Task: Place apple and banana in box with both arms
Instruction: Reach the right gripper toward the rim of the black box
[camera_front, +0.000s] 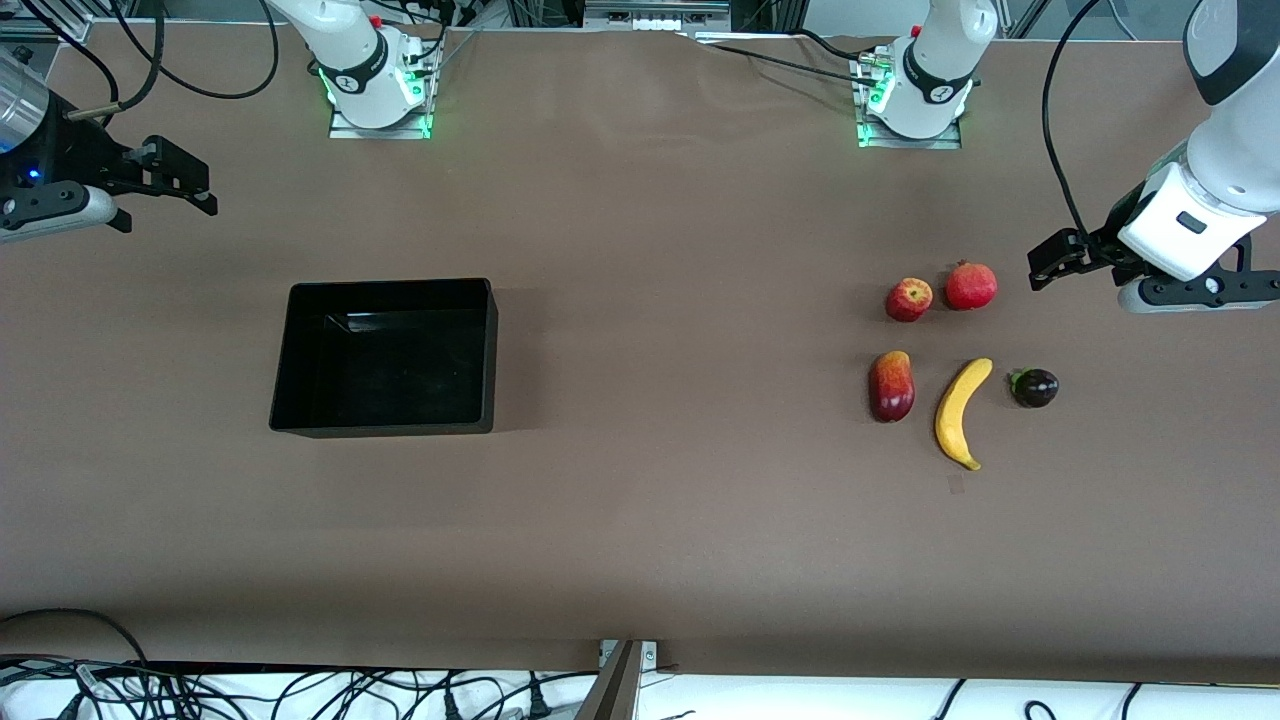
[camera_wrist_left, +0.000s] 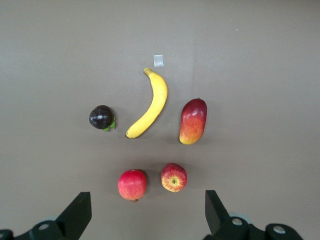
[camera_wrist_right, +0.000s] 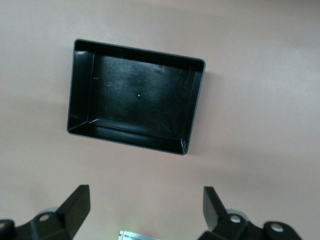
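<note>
While your left gripper (camera_wrist_left: 145, 217) hangs wide open and empty over bare table near the apple (camera_front: 908, 299) and banana (camera_front: 961, 412), nothing is touched. Your right gripper (camera_wrist_right: 145, 215), equally spread and empty, hovers beside the box (camera_front: 290, 340) at its end.

Both arms' upper links past the front view's edges, 2 claw bases below each wrist view's edge.

A plain red round fruit (camera_front: 971, 286) with a crown tip lies on the brown tabletop (camera_front: 650, 500), closest to the left end effector (camera_front: 1062, 258). A mango (camera_front: 891, 386) and a dark purple fruit (camera_front: 1034, 387) lie farther from it, well apart from each other.
</note>
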